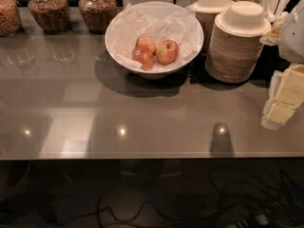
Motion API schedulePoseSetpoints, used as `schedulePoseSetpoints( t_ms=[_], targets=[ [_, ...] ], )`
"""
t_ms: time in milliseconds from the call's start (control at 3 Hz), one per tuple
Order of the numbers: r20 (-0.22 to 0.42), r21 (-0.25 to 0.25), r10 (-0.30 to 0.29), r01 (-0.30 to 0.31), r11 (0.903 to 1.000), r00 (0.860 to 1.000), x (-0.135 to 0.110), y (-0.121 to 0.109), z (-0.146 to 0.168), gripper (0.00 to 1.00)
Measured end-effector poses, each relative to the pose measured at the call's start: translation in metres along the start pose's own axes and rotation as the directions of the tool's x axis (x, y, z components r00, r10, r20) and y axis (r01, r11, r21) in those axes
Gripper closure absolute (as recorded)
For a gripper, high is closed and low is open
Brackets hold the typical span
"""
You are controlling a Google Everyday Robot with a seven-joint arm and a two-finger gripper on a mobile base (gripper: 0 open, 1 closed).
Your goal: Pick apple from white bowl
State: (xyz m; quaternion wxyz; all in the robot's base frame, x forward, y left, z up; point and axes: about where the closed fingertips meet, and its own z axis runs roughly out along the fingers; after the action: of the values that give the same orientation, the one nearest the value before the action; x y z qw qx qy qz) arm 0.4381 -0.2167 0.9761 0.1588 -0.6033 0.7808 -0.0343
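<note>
While the apple (166, 52) lies in the white bowl (114, 30) at twelve o'clock on the desk (142, 122), none of the pick is done: the gripper (285, 101) hangs at three o'clock, well apart from it and holding no apple; how wide it gapes I cannot tell.

The desk (142, 108) is smooth and glossy. The white bowl (124, 62) looks glazed, lined with crumpled paper (137, 25); the apple (167, 52) shines faintly. The gripper (285, 99), at the right edge, looks matt plastic.
</note>
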Motion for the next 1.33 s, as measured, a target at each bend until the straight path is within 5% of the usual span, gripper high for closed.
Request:
schedulePoseSetpoints(
  t_ms=[667, 1000, 1333],
  targets=[
    [0.026, 0.019, -0.006, 0.005, 0.9998, 1.000, -0.005, -0.005, 0.001, 0.00],
    [0.082, 0.055, -0.024, 0.020, 0.9983, 0.996, -0.018, -0.016, 0.005, 0.00],
    [0.205, 0.142, -0.086, 0.057, 0.9882, 0.975, -0.058, -0.054, 0.016, 0.00]
  ],
)
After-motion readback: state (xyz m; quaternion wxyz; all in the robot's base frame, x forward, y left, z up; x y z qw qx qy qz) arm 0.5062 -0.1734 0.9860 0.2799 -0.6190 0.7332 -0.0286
